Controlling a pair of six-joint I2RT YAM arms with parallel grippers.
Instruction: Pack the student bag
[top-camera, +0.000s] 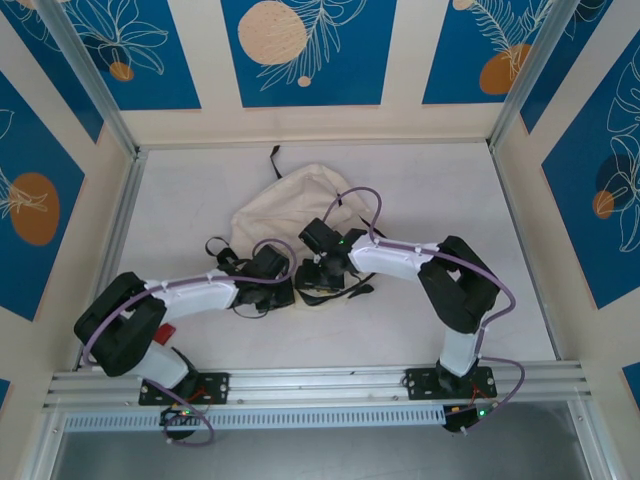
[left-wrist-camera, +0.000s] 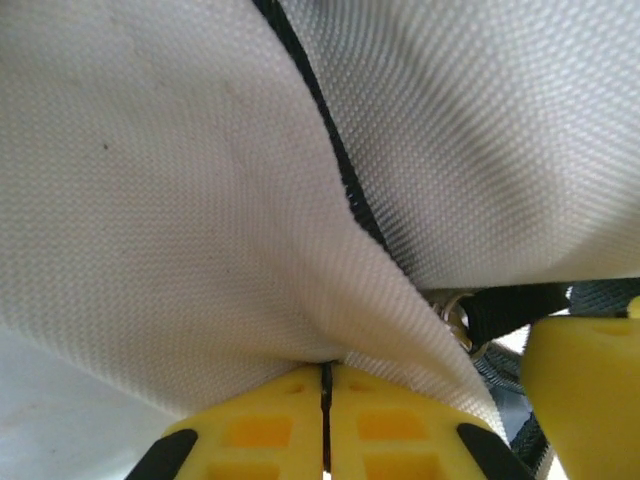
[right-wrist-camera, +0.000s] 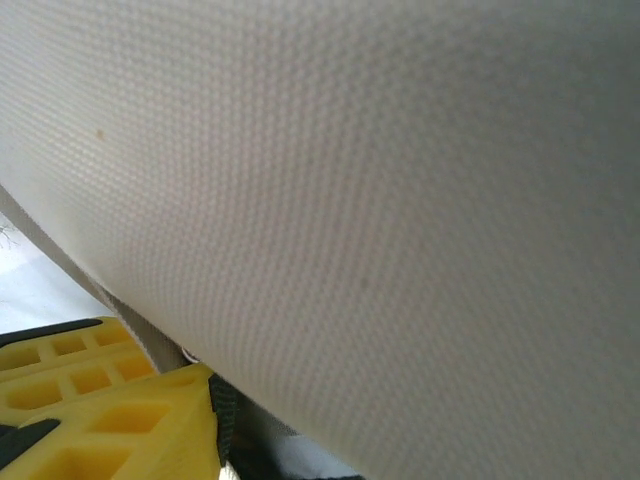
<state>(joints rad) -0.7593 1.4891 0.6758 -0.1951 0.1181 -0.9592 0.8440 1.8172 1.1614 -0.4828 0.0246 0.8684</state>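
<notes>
Student bag: lies crumpled near the centre of the white table, with its near edge under both wrists. 1 black loop points toward the back wall.

Left gripper: 2 yellow fingers pressed together with a thin dark line between them. A fold of cream bag cloth is pinched at the tips, and the cloth rises from the pinch in a smooth sheet. Black zipper trim runs diagonally across the cloth above. Right of the pinch is a small metal ring on a black strap.

Right gripper: sits just beside the left one, over the bag's near edge. In the right wrist view a yellow finger shows low at left, with bag weave close above it, blurred. These jaws stand about half open; cannot tell whether they have any cloth. 1 more yellow finger sits at the right edge of the left wrist view, just beside the strap.
</notes>
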